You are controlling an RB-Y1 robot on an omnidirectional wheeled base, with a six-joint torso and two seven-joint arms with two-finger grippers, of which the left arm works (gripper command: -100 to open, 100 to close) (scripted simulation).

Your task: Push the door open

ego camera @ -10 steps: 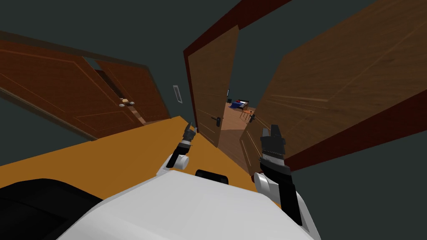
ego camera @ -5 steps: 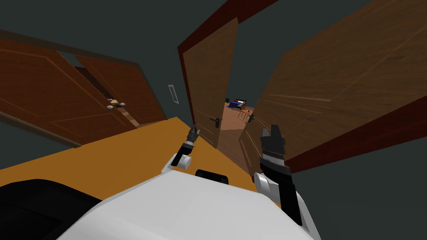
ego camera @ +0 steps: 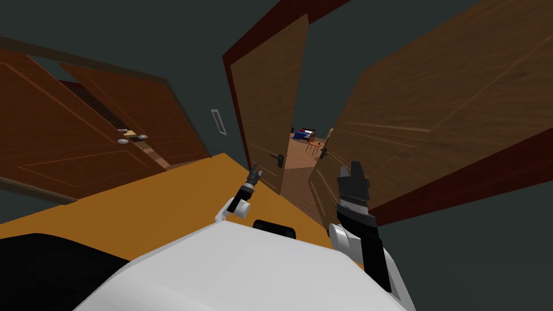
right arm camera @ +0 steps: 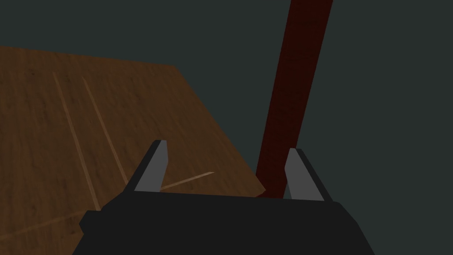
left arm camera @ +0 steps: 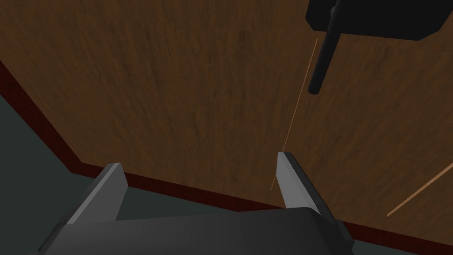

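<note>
Left gripper [left arm camera: 199,159], fingers spread and empty, faces the brown door [left arm camera: 177,88] near its black handle [left arm camera: 322,62]. Right gripper [right arm camera: 228,145], likewise released, points at the second door [right arm camera: 88,133] beside a dark red frame [right arm camera: 296,88].

A narrow gap between two brown door leaves shows wood floor [ego camera: 294,178] running through to a far room. The left leaf [ego camera: 270,102] stands close ahead of the left gripper [ego camera: 254,174], fingers spread, with a black lever handle [left arm camera: 322,62] jutting from its face. The right leaf [ego camera: 432,102] and a dark red frame [right arm camera: 292,88] face the spread-fingered right gripper [ego camera: 352,171]. What appears to be a second handle [ego camera: 323,153] pokes into the gap. Orange floor [ego camera: 151,205] lies bare to the left.
</note>
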